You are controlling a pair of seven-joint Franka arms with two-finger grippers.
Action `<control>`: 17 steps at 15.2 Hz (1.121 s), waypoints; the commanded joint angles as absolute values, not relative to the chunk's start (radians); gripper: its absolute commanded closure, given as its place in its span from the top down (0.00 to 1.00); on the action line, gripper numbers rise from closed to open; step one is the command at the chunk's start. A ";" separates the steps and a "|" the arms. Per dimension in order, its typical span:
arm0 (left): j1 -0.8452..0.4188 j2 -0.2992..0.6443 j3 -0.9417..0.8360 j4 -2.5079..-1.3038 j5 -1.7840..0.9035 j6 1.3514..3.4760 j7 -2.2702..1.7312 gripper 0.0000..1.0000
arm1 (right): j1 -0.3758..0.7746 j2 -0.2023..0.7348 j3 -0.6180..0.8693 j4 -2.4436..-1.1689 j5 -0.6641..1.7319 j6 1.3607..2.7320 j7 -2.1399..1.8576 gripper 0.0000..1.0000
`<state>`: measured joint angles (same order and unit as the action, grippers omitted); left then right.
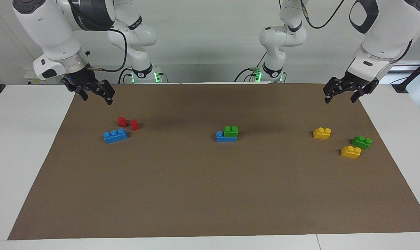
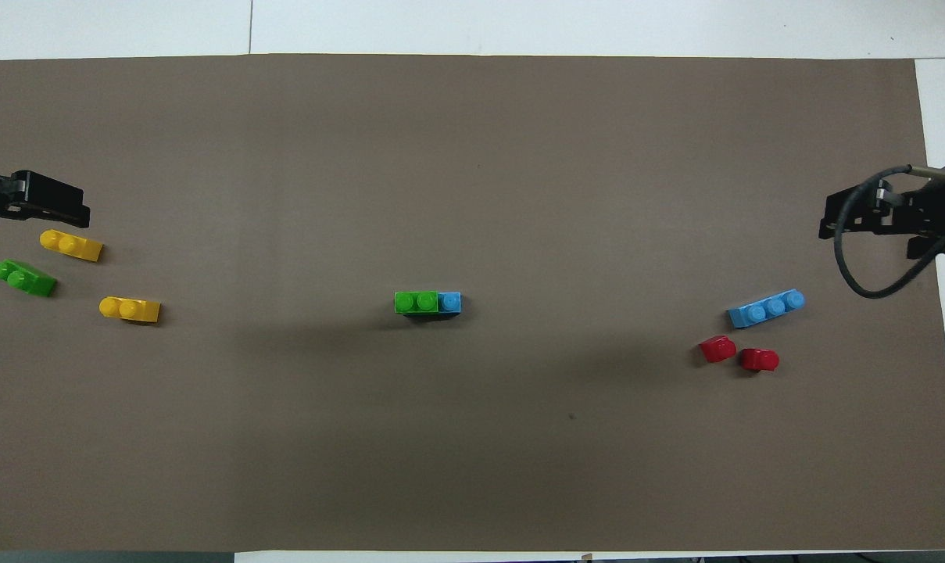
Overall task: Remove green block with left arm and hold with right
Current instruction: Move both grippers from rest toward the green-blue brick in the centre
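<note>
A green block (image 1: 230,131) sits on top of a blue brick (image 1: 223,138) at the middle of the brown mat; the pair also shows in the overhead view, green block (image 2: 416,302) and blue brick (image 2: 450,302). A second green block (image 1: 361,142) lies loose at the left arm's end. My left gripper (image 1: 340,99) hangs open and empty over the mat's edge at its own end, also in the overhead view (image 2: 42,207). My right gripper (image 1: 97,99) hangs open and empty over the mat's edge at the right arm's end, also in the overhead view (image 2: 855,219).
Two yellow bricks (image 1: 322,133) (image 1: 351,152) lie beside the loose green block. A blue three-stud brick (image 1: 115,135) and two small red pieces (image 1: 122,121) (image 1: 135,124) lie at the right arm's end. The brown mat (image 1: 210,194) covers most of the white table.
</note>
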<state>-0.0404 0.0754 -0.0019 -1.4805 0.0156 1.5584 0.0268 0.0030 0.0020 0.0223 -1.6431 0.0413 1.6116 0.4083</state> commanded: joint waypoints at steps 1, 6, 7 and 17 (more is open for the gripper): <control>-0.041 0.089 0.002 -1.457 0.003 1.562 0.032 1.00 | 0.064 -0.035 0.034 -1.741 0.124 1.695 0.825 1.00; -0.084 0.068 -0.003 -1.518 -0.044 1.624 -0.393 1.00 | 0.129 0.040 0.034 -1.756 0.334 1.778 1.306 1.00; -0.103 0.057 -0.003 -1.543 -0.044 1.635 -0.470 1.00 | 0.147 0.051 0.034 -1.773 0.357 1.804 1.354 1.00; -0.333 -0.093 -0.003 -1.862 -0.048 1.824 -1.294 1.00 | 0.308 0.130 0.034 -1.933 0.583 2.086 1.477 1.00</control>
